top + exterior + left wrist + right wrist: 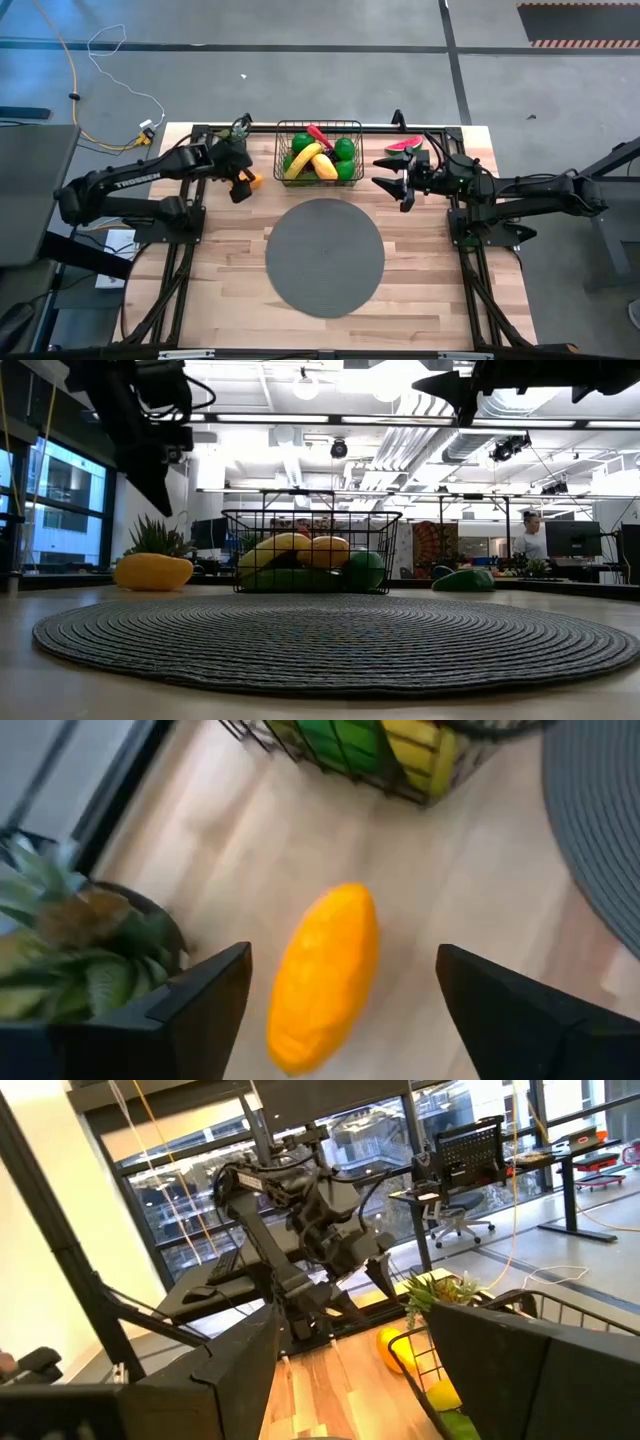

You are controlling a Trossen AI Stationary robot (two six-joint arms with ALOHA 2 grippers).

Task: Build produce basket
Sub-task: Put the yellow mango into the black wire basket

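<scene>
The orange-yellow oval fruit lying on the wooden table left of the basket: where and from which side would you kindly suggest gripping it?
Grip the orange-yellow oval fruit across its narrow middle, coming from straight above. It lies flat on the wooden table, long axis running between the left claw's open fingers, so they already straddle its short width. It lies apart from the black wire-mesh basket, leaving room.

- We see an open-plan office or lab floor: exposed ceiling ducts [400, 445] and strip lights.
- Desks, a monitor [572, 538] and an office chair [455, 1215] stand beyond the wooden table [420, 290].
- Tall windows [70, 500] line one wall.
</scene>
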